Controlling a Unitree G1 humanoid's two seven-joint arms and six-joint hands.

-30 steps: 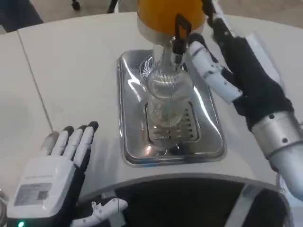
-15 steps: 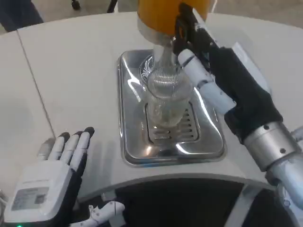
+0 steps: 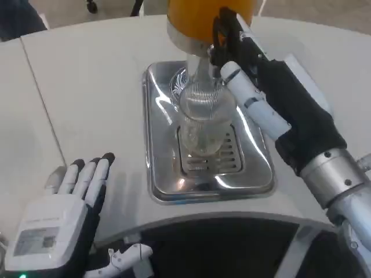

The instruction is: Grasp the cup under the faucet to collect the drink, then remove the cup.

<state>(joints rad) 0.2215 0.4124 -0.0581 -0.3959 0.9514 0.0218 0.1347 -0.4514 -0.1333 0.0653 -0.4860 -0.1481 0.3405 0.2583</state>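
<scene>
a: where does the cup (image 3: 203,119) stand?

b: upright on the slotted grate of the steel drip tray (image 3: 162,174), directly below the faucet (image 3: 219,36) of the orange dispenser (image 3: 200,17). it is clear and ribbed, and looks empty; no drink is visible in it.

a: and the right hand (image 3: 272,98)?

b: raised at the faucet, fingers (image 3: 255,107) extended toward the tap, above the cup, the upper ones at the black tap lever. it holds nothing that can be seen. whether a fingertip actually presses the lever cannot be told from this angle.

a: the left hand (image 3: 61,217)?

b: flat near the table's front edge, well apart from the tray, fingers straight and slightly spread, holding nothing.

a: what is the step in hand, as a judgement?

b: likely working the tap to start the pour. to do it well, press the lever straight, without dragging the forearm across the cup, since a tall light cup on a grate would tip easily.

a: anything else?

b: keep the rim centred under the spout. the cup stands unsupported, so the idle left hand could steady it before the drink flows; lift out only once the stream stops.
</scene>
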